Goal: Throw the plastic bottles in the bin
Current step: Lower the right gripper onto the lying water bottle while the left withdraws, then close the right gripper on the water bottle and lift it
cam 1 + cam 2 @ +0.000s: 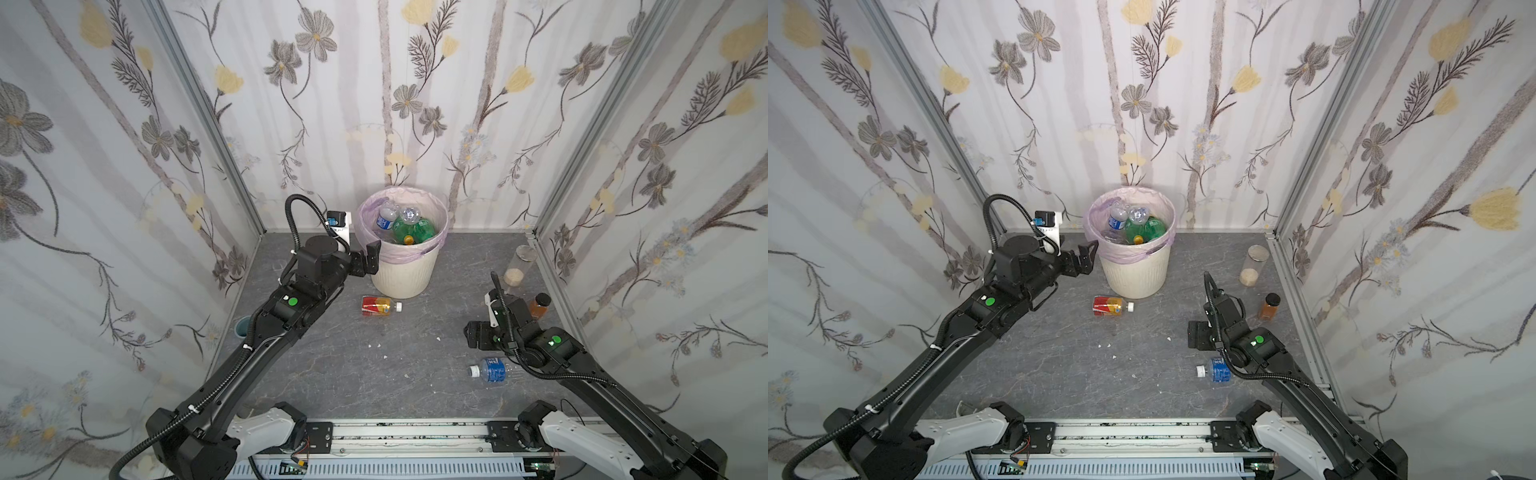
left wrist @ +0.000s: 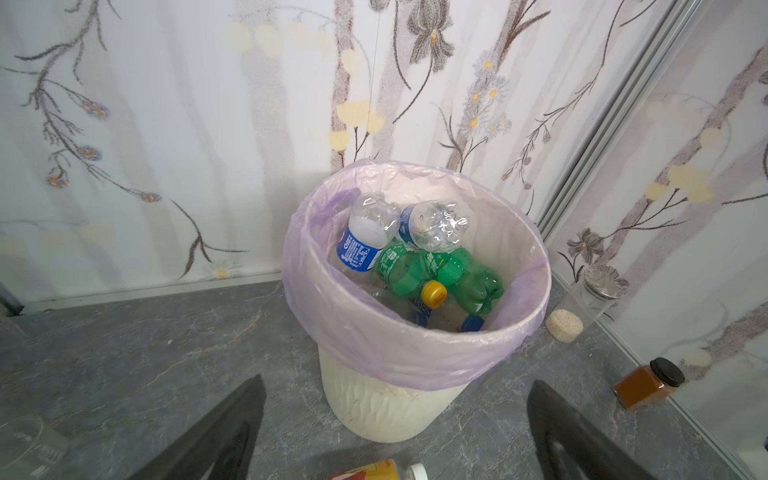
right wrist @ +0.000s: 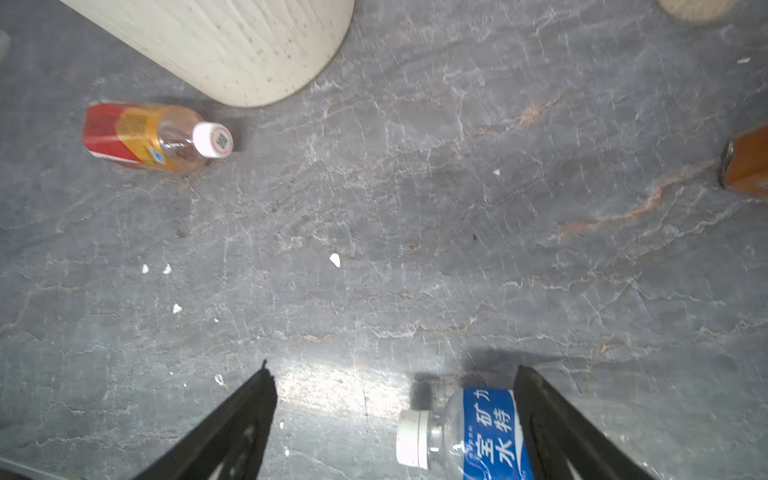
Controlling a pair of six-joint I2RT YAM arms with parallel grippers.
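The bin (image 1: pixel 403 278) stands at the back middle, cream-white with a pale lilac bag. Inside it lie several plastic bottles: green ones (image 2: pixel 407 270) with a yellow cap and clear ones with blue labels (image 2: pixel 361 245). A red-and-yellow labelled bottle (image 1: pixel 376 306) lies on the floor just in front of the bin. My left gripper (image 1: pixel 370 259) hangs open and empty beside the bin's left rim. A clear blue-labelled bottle (image 3: pixel 478 436) lies at the front right. My right gripper (image 3: pixel 392 374) is open, pointing down over it, the bottle's neck and label between its fingers, close against one finger (image 3: pixel 540 411).
A clear jar with beige grains (image 1: pixel 517 266) and a small amber jar (image 1: pixel 539 305) stand by the right wall, just behind my right arm. A grey-blue cup (image 1: pixel 243 326) sits by the left wall under my left arm. White crumbs (image 1: pixel 376 345) dot the grey floor.
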